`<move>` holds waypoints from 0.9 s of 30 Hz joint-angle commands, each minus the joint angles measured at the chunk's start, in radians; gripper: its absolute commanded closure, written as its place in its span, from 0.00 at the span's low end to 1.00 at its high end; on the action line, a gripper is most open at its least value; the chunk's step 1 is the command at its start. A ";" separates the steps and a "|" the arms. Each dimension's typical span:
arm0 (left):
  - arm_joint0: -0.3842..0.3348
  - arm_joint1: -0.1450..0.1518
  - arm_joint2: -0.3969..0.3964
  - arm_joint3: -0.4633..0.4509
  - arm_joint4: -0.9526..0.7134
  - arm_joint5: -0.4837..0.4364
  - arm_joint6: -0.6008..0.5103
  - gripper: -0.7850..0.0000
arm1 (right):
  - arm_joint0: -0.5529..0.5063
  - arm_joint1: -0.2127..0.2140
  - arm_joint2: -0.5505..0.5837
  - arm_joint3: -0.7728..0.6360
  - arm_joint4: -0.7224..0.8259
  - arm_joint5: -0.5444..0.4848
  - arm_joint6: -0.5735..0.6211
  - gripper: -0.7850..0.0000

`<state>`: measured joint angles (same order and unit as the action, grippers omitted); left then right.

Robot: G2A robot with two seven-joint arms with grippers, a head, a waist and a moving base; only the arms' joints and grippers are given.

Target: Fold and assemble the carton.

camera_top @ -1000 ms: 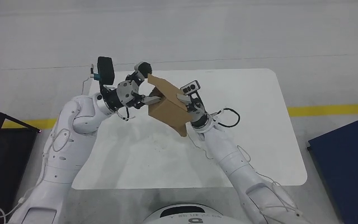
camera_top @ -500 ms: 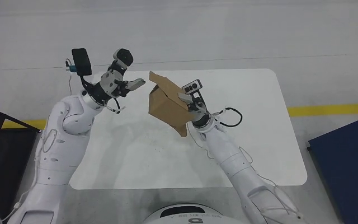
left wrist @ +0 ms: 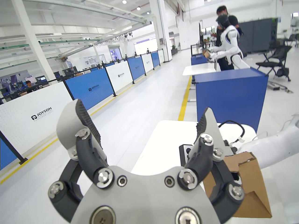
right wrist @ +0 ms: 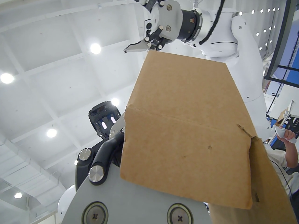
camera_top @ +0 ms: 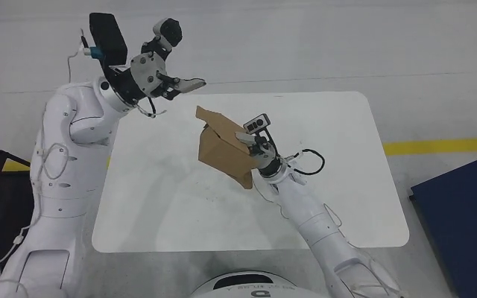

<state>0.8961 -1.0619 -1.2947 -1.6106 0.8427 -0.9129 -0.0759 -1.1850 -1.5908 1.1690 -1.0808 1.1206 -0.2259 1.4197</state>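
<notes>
Jaws of the left gripper (left wrist: pixel 142 110) gape empty, well apart from the carton (camera_top: pixel 222 151); the right gripper (camera_top: pixel 245 140) clamps its wall.

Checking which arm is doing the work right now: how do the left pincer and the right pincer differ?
The left pincer is open and empty; the right pincer is shut on the carton. The left pincer is raised near a far corner of the table, apart from the carton; the right pincer holds the carton up over the table's middle. Both share the same silver-and-black two-finger build.
</notes>
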 commanded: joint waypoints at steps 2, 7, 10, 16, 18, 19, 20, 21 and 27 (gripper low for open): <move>-0.016 -0.004 0.040 0.026 0.029 -0.014 -0.027 0.00 | -0.005 0.001 0.001 -0.008 0.003 0.001 -0.004 1.00; -0.005 -0.008 0.055 0.074 0.045 -0.013 0.031 0.00 | -0.001 0.003 0.005 -0.022 0.012 0.002 -0.011 1.00; 0.018 -0.007 0.058 0.073 0.067 -0.037 0.052 0.00 | 0.000 0.004 0.008 -0.034 0.024 0.003 -0.005 1.00; 0.063 0.000 0.025 0.055 0.108 -0.075 0.099 0.00 | 0.000 0.003 0.016 -0.026 0.073 -0.005 0.003 1.00; 0.075 0.003 0.014 0.050 0.137 -0.075 0.097 0.00 | -0.003 0.000 0.014 -0.021 0.098 -0.011 0.014 1.00; 0.080 0.004 0.014 0.046 0.147 -0.078 0.097 0.00 | -0.003 -0.001 0.012 -0.018 0.101 -0.015 0.019 1.00; 0.084 0.005 0.014 0.042 0.158 -0.079 0.095 0.00 | -0.004 -0.001 0.010 -0.016 0.102 -0.019 0.022 1.00; 0.089 0.005 0.016 0.034 0.168 -0.082 0.096 0.00 | -0.006 -0.002 0.008 -0.015 0.103 -0.022 0.026 1.00; 0.108 0.005 0.022 -0.002 0.176 -0.068 0.100 0.00 | -0.013 -0.001 0.010 -0.017 0.108 -0.032 0.035 1.00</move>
<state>1.0020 -1.0569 -1.2716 -1.6083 1.0235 -0.9872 0.0257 -1.1982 -1.5923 1.1788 -1.0979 1.2292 -0.2579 1.4551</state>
